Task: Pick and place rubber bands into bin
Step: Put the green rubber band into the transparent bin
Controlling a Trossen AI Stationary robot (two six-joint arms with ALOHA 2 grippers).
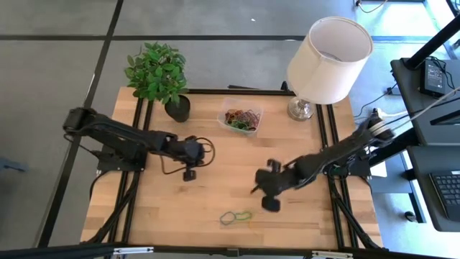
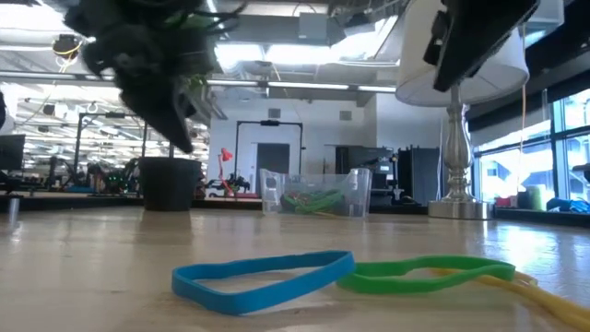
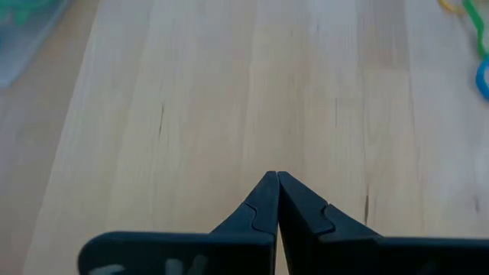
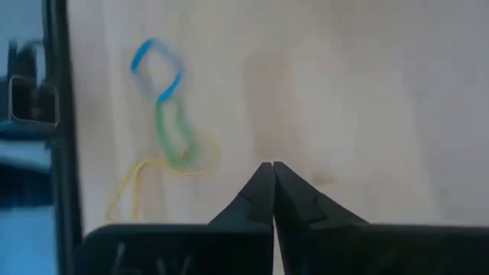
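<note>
Only three rubber bands (image 2: 350,274) lie loose on the wooden surface (image 1: 215,183), near its front edge: one blue, one green, one yellow, touching in a chain. More bands, too tangled to count, sit in the one clear bin (image 1: 242,118) between the plant pot (image 1: 178,108) and the lamp (image 1: 327,61). Two arms hang above the surface. Both the left pincer (image 3: 276,177) and the right pincer (image 4: 272,165) have fingers pressed together, pinching nothing.
</note>
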